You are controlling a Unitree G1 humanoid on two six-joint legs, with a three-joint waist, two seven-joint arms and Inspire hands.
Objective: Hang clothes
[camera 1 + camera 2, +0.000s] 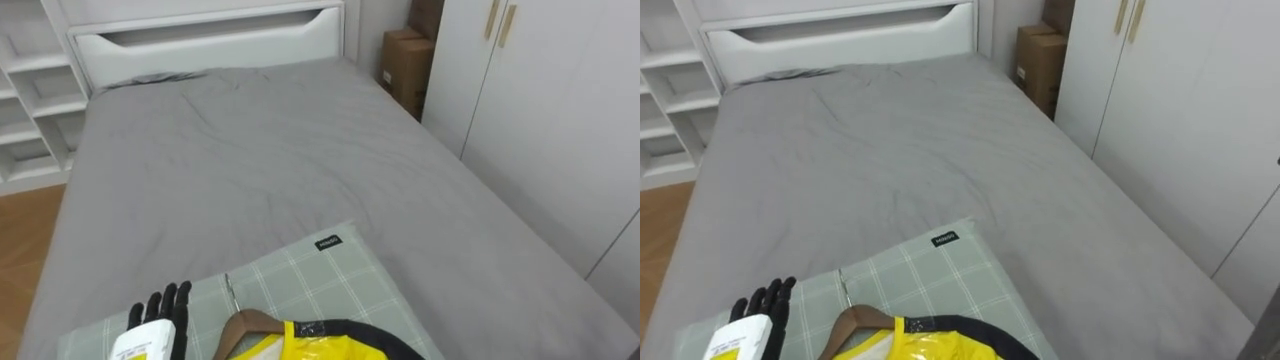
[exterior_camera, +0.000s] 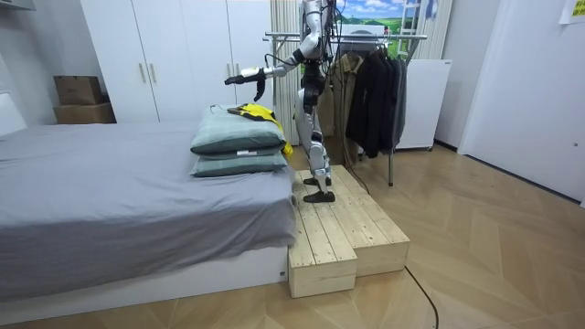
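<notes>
**Bedroom: yellow jacket flat on checked pillow**

Standing on wooden platform at the end of grey bed, with clothes rack behind. Looking down on the pillow, top one of a stack of two. On it the jacket, hung on wooden hanger, metal hook pointing toward the headboard. Holding left hand above the pillow just beside the hanger, fingers straight and a little spread, pinching nothing.
</notes>
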